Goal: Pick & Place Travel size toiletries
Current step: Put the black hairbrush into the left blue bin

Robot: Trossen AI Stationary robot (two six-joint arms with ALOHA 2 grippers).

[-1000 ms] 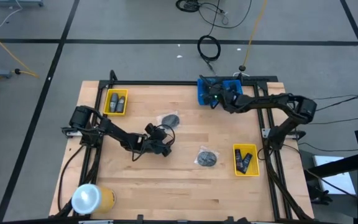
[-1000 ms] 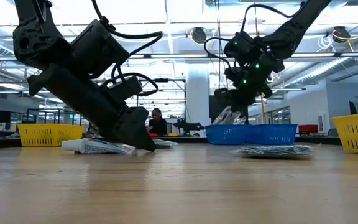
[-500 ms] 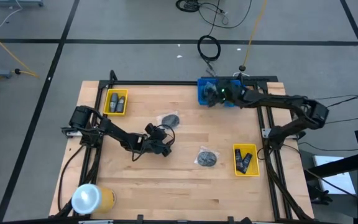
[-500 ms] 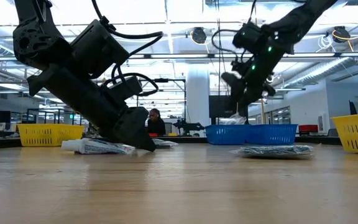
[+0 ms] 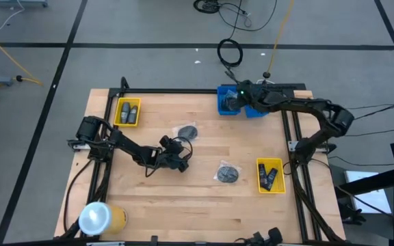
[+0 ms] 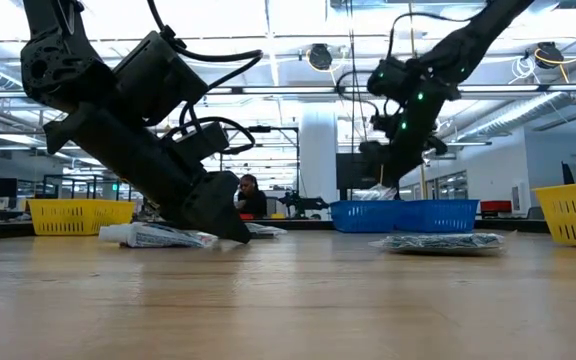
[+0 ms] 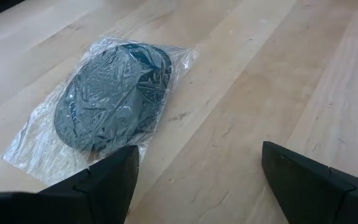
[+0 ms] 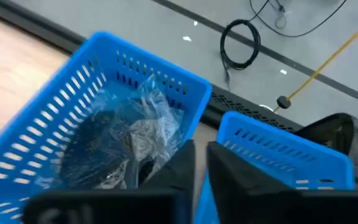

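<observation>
Right gripper [image 8: 199,163], jaws pressed together w/ nothing between, hangs over blue slotted plastic bin [image 8: 55,134]; bagged grey disc [image 8: 120,140] lies inside, just ahead of tips. Left gripper [image 7: 197,171], jaws spread, low over another clear-bagged grey disc [image 7: 107,93]: centre over disc before closing, avoid pinching loose film only.

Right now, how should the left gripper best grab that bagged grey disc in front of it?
Probably from above, straddling the bagged grey disc across its middle: it lies flat on the table, so only its rounded edges and loose film give purchase. The left gripper already stands open beside it.
</observation>
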